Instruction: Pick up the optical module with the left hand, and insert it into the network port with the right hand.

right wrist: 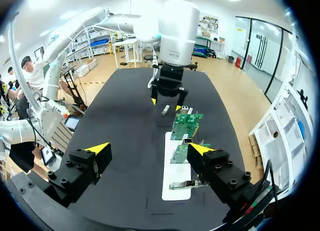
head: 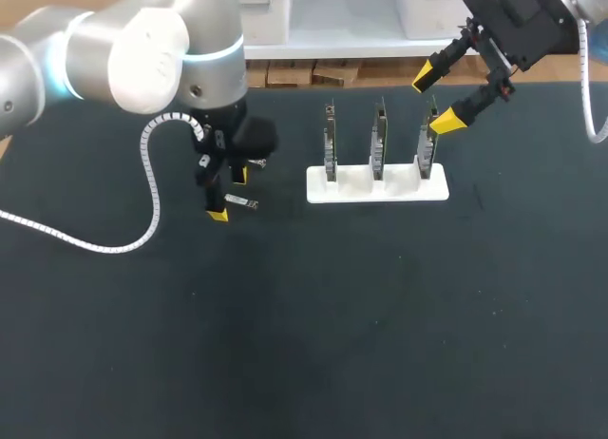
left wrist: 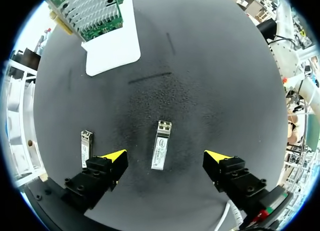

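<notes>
Your left gripper [left wrist: 166, 156] hangs wide open and empty over the black counter [left wrist: 210, 91]. The optical module [left wrist: 161, 152] lies flat between its fingers, untouched. A second module [left wrist: 86, 148] lies just beside one finger, so keep clear of it. Descend straight, centred across the module's long sides, then close. Your right gripper [head: 437, 99] hovers open and empty beside the white stand [head: 377, 186] of network cards [head: 379, 135].

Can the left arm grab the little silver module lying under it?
Probably yes. The left gripper is open, and the optical module lies flat on the black mat between its fingers, nothing covering it. A second module lies beside one finger, apart.
</notes>
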